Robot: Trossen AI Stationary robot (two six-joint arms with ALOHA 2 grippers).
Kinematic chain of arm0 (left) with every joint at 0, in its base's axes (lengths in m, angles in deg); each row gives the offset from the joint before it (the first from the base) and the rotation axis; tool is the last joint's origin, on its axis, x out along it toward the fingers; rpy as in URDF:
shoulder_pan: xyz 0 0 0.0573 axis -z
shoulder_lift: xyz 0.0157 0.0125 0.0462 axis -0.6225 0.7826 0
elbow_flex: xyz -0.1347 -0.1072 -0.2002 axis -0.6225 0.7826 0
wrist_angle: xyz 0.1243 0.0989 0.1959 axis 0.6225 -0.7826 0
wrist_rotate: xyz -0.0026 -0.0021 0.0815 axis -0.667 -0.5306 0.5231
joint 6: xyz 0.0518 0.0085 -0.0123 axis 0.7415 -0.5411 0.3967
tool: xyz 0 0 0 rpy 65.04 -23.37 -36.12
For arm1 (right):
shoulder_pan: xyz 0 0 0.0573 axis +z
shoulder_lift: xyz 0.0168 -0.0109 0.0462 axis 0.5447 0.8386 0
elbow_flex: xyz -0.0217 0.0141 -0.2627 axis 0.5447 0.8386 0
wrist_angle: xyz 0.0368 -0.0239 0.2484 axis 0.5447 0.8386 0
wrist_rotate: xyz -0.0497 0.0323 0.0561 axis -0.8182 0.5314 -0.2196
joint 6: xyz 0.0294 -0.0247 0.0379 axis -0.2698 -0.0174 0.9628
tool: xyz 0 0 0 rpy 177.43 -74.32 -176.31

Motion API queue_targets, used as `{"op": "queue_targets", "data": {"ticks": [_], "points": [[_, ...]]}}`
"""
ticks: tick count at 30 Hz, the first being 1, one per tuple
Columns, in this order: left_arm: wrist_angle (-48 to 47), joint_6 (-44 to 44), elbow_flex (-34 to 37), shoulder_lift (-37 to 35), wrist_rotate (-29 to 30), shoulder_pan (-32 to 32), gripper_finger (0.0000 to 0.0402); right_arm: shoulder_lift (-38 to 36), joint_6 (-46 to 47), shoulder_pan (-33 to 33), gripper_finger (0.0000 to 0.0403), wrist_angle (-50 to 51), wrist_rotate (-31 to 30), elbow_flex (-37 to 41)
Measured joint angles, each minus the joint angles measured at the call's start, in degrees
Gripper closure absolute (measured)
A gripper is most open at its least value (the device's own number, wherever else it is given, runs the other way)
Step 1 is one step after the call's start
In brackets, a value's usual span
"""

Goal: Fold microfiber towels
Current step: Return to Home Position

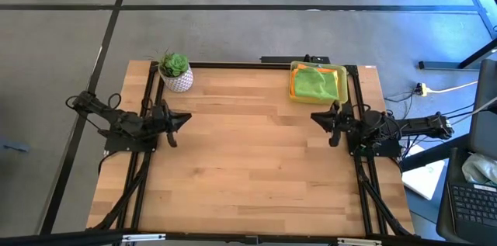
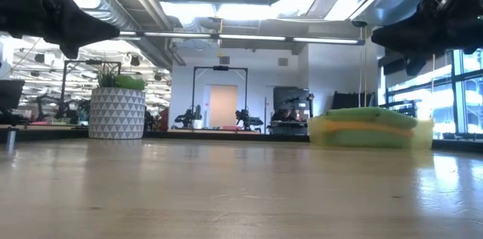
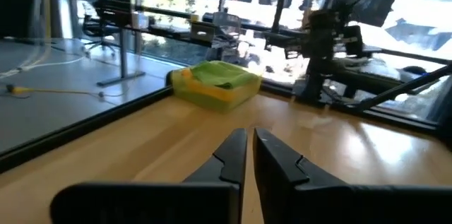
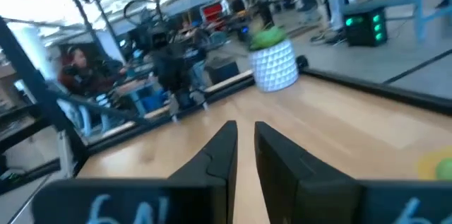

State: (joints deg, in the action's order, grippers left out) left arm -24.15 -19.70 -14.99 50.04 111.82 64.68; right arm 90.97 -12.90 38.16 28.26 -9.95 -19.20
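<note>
- Your left gripper (image 1: 185,119) hangs over the left side of the table (image 1: 248,168), fingers almost together, holding nothing.
- Your right gripper (image 1: 314,116) faces it from the right, equally pinched and empty.
- You see the folded green towel (image 1: 314,83) topping an orange towel (image 1: 293,84) inside the yellow tray (image 1: 342,71), far right corner.
- A potted plant (image 1: 176,73) stands far left.

No text, label or number can be read; pale marks (image 4: 131,210) on the housing of the right hand (image 4: 245,131) are too blurred to decipher.
</note>
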Motion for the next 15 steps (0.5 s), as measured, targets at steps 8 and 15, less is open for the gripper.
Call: {"op": "queue_targets", "data": {"ticks": [8,15], "points": [[14.8,11.2,1.0,-0.6,-40.6,-1.0,0.0382,0.0,-2.6,0.0,0.0350,0.9,-0.6,0.0],[11.3,12.1,1.5,0.4,-32.9,-4.7,0.0385,0.0,-7.3,0.0,0.0350,4.1,11.3,0.4]]}}
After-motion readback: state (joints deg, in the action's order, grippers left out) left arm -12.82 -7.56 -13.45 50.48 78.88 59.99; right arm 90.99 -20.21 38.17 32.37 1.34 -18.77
